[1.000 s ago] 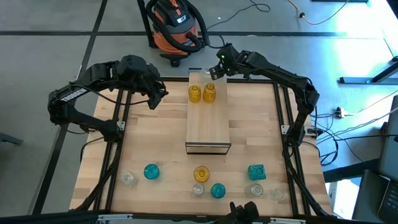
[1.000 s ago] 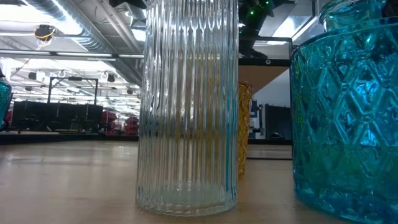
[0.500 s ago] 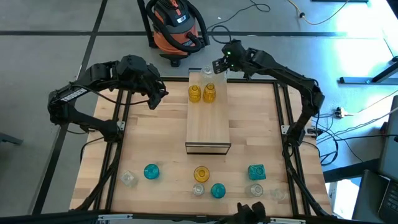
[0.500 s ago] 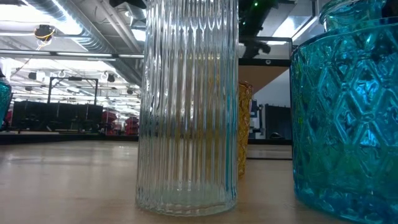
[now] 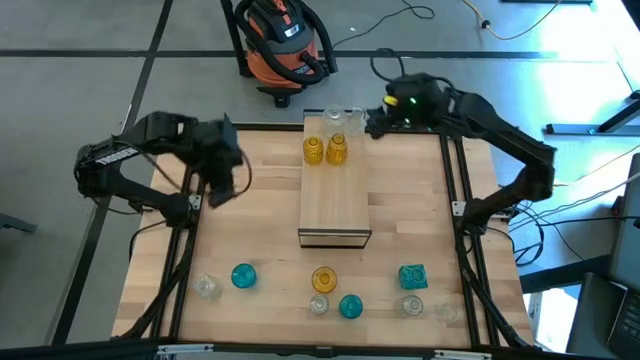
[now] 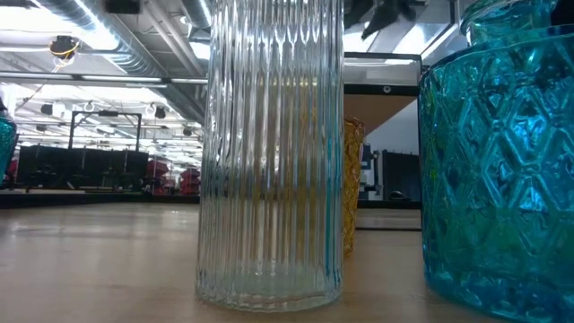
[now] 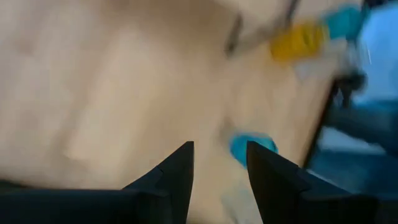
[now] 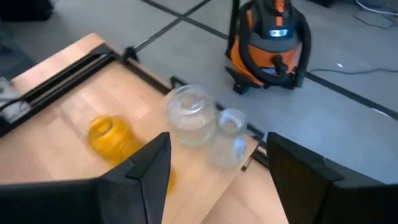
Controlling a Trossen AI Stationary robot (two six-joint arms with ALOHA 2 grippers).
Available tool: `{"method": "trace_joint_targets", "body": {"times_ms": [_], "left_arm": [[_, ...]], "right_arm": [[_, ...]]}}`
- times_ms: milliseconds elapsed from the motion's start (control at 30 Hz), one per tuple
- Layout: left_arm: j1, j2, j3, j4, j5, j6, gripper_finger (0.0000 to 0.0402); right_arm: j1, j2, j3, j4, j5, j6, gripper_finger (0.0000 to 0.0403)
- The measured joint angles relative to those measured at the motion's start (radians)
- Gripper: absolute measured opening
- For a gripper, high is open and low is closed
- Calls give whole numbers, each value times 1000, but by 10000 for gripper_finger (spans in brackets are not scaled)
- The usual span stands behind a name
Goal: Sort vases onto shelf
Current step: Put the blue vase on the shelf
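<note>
At top centre of the high view, the shelf point(image 5: 335, 180) lies lengthwise on the worktop point(image 5: 260, 230), dark front edge toward the bottom of the frame. Two amber vases point(image 5: 325, 150) stand side by side on its far end; behind them, at the very back edge, two clear vases point(image 5: 343, 119) sit close together, also seen in the right wrist view point(image 8: 186, 115) w/ one amber vase point(image 8: 107, 135) beside them.

Right hand point(image 5: 372, 122) hangs just right of the shelf's far end, near the clear vases but apart from them; its fingers point(image 8: 149, 165) stand part-open w/ nothing between them.

Left hand point(image 5: 217, 190) is over bare worktop at left of the shelf, well apart from it. Fingers point(image 7: 177, 171) part-open, a gap between them, empty; that view is blurred, a teal blob point(image 7: 252, 148) and a yellow one point(image 7: 298, 40) beyond.

Along the bottom of the high view, the rest wait on the worktop: clear vase point(image 5: 207, 288) at lower left, teal vase point(image 5: 243, 276) beside it, amber vase point(image 5: 323, 279) at centre w/ a clear one point(image 5: 318, 305) and a teal one point(image 5: 350, 306) just below it, faceted teal vase point(image 5: 413, 275) to the right, then two more clear ones point(image 5: 413, 306) toward lower right.

Low view: ribbed clear vase point(image 6: 269, 152) fills the centre, amber one point(image 6: 352, 179) partly hidden behind it, faceted teal vase point(image 6: 498, 170) at right.

Orange shop vac point(image 5: 285, 45) on the floor past the worktop.
</note>
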Motion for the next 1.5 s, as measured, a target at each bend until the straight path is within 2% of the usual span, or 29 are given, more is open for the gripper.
{"method": "trace_joint_targets", "body": {"times_ms": [133, 200, 333, 500, 700, 1000, 1200, 1300, 1433, 1500], "left_arm": [[-159, -87, -166, 119, 96, -169, 139], [-248, -130, -272, 226, 83, -271, 139], [-416, -188, -453, 453, -8, -477, 139], [-608, -144, -583, 589, -25, -583, 139], [-780, -35, -617, 666, -175, -598, 139], [-808, 104, -617, 693, -237, -676, 139], [-806, 192, -614, 696, -232, -689, 135], [-806, 219, -612, 698, -222, -686, 107], [-797, 210, -613, 700, -205, -682, 26], [-782, 186, -616, 695, -196, -665, 21]], "right_arm": [[73, -25, 0, -35, 62, 1, 225], [104, -26, 0, -39, 97, 2, 225], [134, -17, 0, -52, 145, 2, 225], [137, -12, -2, -93, 147, 2, 225], [137, -12, -2, -171, 176, -1, 225], [137, -12, -2, -211, 195, -39, 225], [137, -12, -2, -219, 185, -53, 225], [137, -12, -2, -242, 171, -53, 225], [137, -14, -2, -270, 171, -53, 225], [137, -14, -2, -269, 170, -53, 225]]}}
